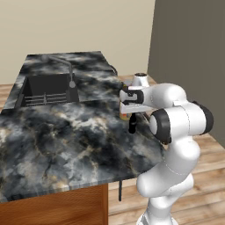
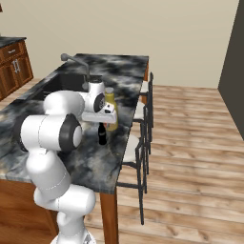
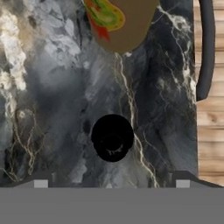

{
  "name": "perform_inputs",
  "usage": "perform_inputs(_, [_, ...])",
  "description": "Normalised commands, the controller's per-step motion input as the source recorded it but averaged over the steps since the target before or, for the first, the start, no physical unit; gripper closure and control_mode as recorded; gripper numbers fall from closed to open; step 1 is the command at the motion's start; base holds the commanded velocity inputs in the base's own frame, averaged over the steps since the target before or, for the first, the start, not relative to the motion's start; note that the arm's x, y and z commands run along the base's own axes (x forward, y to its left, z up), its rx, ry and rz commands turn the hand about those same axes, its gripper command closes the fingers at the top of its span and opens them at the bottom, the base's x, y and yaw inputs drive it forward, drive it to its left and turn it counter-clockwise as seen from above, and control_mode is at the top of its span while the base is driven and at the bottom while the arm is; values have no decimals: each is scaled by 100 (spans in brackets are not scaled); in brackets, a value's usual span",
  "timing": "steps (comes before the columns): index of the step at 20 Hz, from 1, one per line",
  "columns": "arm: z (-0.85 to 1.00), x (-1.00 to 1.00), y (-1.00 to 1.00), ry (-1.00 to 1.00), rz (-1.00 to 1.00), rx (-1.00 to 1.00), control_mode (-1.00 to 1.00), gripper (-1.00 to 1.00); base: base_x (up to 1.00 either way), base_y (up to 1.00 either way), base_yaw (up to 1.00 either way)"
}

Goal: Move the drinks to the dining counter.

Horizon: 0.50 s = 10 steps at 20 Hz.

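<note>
Hand view looks straight down on the small black bottle (image 3: 112, 138), which shows as a dark round top on the stone. The gripper (image 3: 112, 184) hangs right above it, and its two tips sit far apart at the bottom, one on each side, so the fingers are spread wide and pinch nothing. Just past the little bottle stands the yellow bottle (image 3: 120, 22), with its bright label showing. In the right base view the small black bottle (image 2: 102, 134) stands upright under the hand, just beside the yellow bottle (image 2: 111, 109). Both are on the dining counter (image 2: 102, 164), near the edge by the black stools (image 2: 141, 143). The sink (image 1: 46, 90) and its faucet (image 1: 66, 68) are farther back. I think both drinks are already where they belong. The small bottle looks light, hard and smooth, so it could slip or tip over. A good place to hold it would be around its thin neck, with the fingers closing gently from both sides.
</note>
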Motion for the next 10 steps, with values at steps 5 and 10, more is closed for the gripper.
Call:
perform_inputs(5, [40, -18, -3, -2, 0, 0, -100, -100, 0, 0, 0])
perform_inputs(10, [55, -72, 0, -5, -1, 0, -100, -100, 0, 0, 0])
